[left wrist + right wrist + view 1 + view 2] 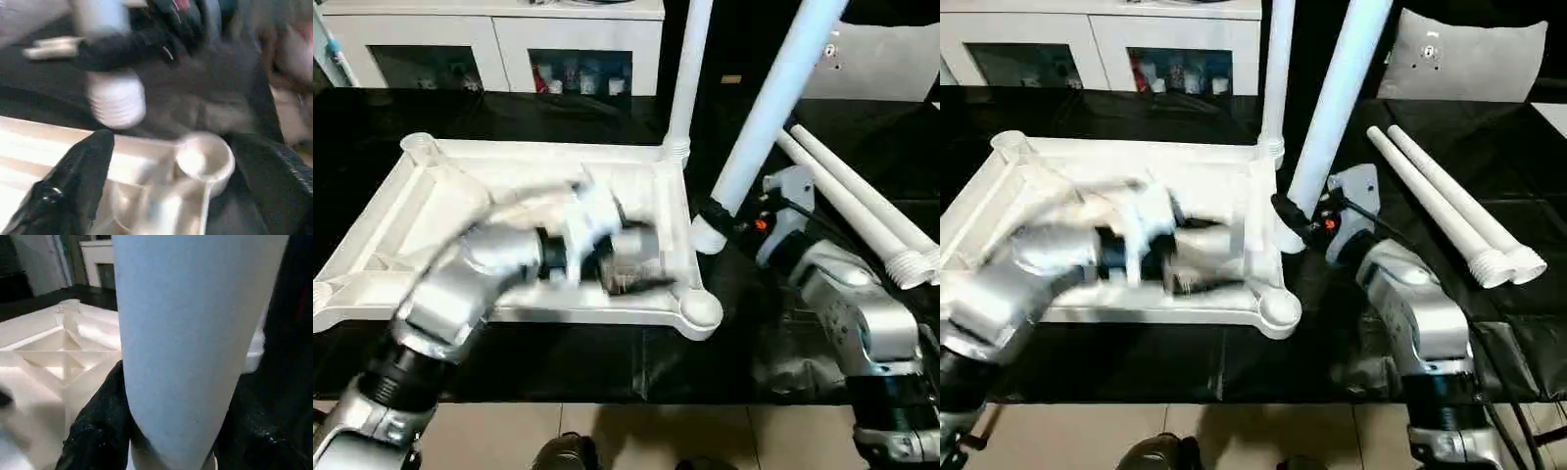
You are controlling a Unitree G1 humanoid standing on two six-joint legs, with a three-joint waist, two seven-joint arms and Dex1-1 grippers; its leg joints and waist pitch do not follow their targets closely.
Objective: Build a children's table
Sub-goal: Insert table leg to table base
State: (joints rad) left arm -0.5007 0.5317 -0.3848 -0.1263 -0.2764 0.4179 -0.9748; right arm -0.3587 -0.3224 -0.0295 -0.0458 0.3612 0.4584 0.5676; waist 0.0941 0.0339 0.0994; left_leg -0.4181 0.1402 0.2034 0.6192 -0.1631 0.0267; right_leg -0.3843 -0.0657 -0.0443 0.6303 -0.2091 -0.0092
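The right gripper [1295,223] is clamping its two black fingers [98,426] around a white leg [773,113] near its threaded end, holding it tilted just beside the near right corner socket [698,309] of the table top [440,211]. The left gripper [641,269] is hanging over the ribbed underside close to that same socket; it is blurred, but its fingers are spread wide.

The top is lying upside down on the black work table [1234,357], one leg [1278,69] already standing in the far right socket, and two spare legs [1449,206] are lying well off to the right.

The risk, as I judge it, is the tilt: a leaning leg could cross-thread or skid off the socket rim and shove the top sideways.

The right forearm is reaching forward, wrist cocked inward; the left forearm is crossing over the top from the left.
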